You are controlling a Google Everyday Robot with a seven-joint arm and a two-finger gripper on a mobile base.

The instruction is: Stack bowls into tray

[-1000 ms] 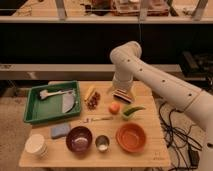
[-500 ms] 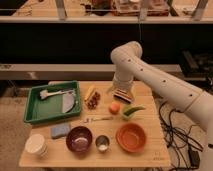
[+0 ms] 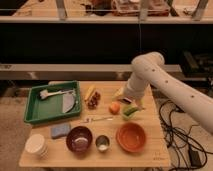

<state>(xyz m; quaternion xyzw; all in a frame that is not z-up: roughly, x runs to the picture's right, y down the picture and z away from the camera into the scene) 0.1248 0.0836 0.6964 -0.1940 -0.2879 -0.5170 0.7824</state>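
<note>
The bright orange bowl point(image 3: 132, 137) sits near the front right of the wooden table. The dark maroon bowl point(image 3: 79, 138) stands to its left, and a small steel cup point(image 3: 102, 143) lies between them. The green tray point(image 3: 31, 109) occupies the back left of the table and holds a brush and a grey piece. My gripper point(image 3: 133, 102) hangs at the end of the white arm over the back right of the table, above a green item point(image 3: 130, 111). It stands open and holds nothing. It is well behind both bowls and right of the tray.
An orange fruit point(image 3: 115, 107), a yellow item point(image 3: 90, 92) and dark red fruit point(image 3: 93, 100) lie mid-table. A utensil point(image 3: 97, 119), a blue sponge point(image 3: 60, 131) and a white cup point(image 3: 36, 145) lie toward the front. Dark shelving stands behind the table, and cables run along the floor at the right.
</note>
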